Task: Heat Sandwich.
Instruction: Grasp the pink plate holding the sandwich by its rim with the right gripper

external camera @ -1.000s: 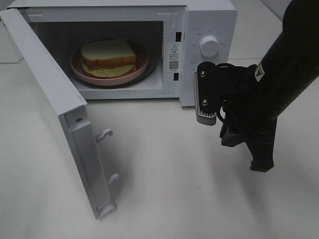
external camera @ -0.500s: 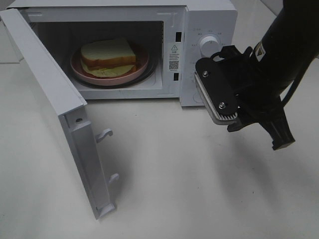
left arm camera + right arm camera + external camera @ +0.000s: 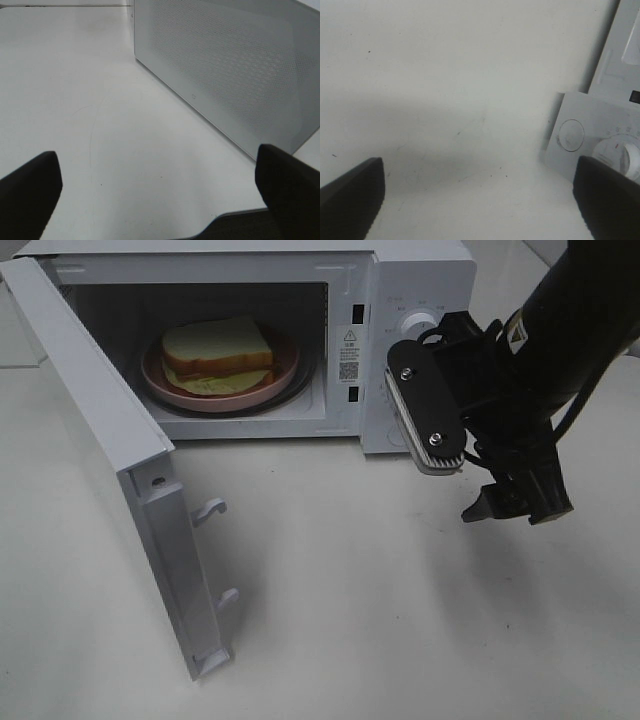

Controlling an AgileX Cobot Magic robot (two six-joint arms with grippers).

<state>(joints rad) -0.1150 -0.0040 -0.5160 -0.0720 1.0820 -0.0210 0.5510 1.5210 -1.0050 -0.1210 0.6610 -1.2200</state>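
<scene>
2 steps seemingly left: shutting the door (image 3: pixel 90 410), turning the dial (image 3: pixel 624 156). Right claw (image 3: pixel 480 200) spread wide, empty, just beside that dial; left claw (image 3: pixel 160 195) likewise apart, empty. Farther off, well apart from either claw: sandwich (image 3: pixel 218 352) already on its plate (image 3: pixel 152 375) inside the microwave (image 3: pixel 440 270).

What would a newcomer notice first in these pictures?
The white microwave stands with its door swung wide open to the left, the sandwich on a pink plate inside. At the right, the black right gripper hangs open above the table.
</scene>
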